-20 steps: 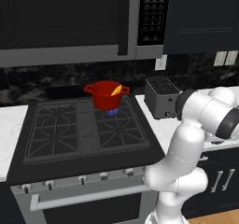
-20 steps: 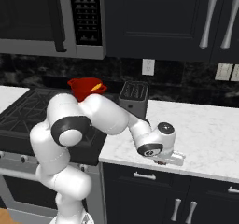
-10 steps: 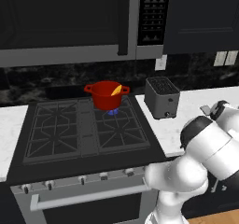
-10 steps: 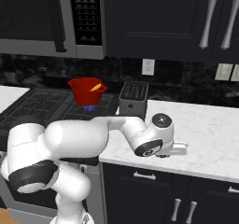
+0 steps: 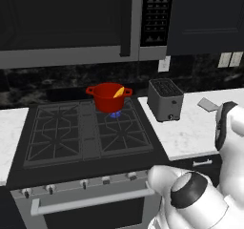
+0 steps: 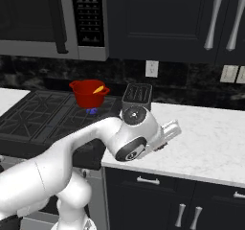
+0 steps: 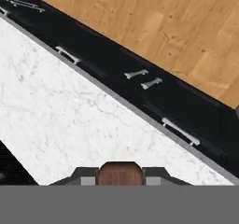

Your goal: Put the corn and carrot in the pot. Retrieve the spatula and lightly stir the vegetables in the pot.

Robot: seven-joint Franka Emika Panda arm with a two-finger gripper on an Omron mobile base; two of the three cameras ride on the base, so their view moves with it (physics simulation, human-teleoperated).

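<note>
The red pot (image 5: 107,97) (image 6: 88,92) stands on the stove's back right burner, with yellow-orange vegetables (image 5: 118,91) (image 6: 98,88) showing at its rim. My gripper (image 6: 168,129) hovers over the white counter to the right of the toaster, far from the pot. In the hand view my gripper (image 7: 120,175) is shut on the rounded reddish-brown end of the spatula (image 7: 120,171), whose remaining length is hidden. Below it lie the marble counter top and its front edge.
A silver toaster (image 5: 165,99) (image 6: 137,94) stands on the marble counter (image 6: 210,145), just right of the stove. A microwave (image 5: 66,23) hangs above the stove. My arm's big white links fill the foreground. Dark drawers and wooden floor (image 7: 177,27) lie beyond the counter edge.
The arm has swung and folded lower, and its hand has risen a little above the counter's front part. The pot and vegetables have stayed put.
</note>
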